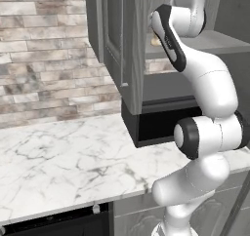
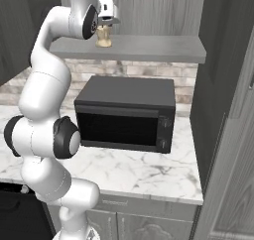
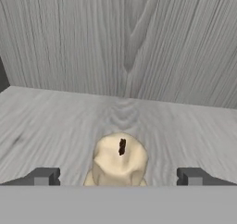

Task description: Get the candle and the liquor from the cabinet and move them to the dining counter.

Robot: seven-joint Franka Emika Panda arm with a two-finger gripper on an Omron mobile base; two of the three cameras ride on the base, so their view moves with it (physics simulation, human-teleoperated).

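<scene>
Candle wick shows from hand view, seemingly between open pincer tips.

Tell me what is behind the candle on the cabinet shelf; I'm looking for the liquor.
Behind the candle there is bare shelf and the cabinet's grey wood-grain back wall. No bottle shows there; the shelf's far sides lie outside the hand view.

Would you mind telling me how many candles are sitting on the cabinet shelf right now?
1. The candle stands on the cabinet shelf, between the open fingers, above the microwave. The arm hides part of the shelf, so another could be hidden.
</scene>
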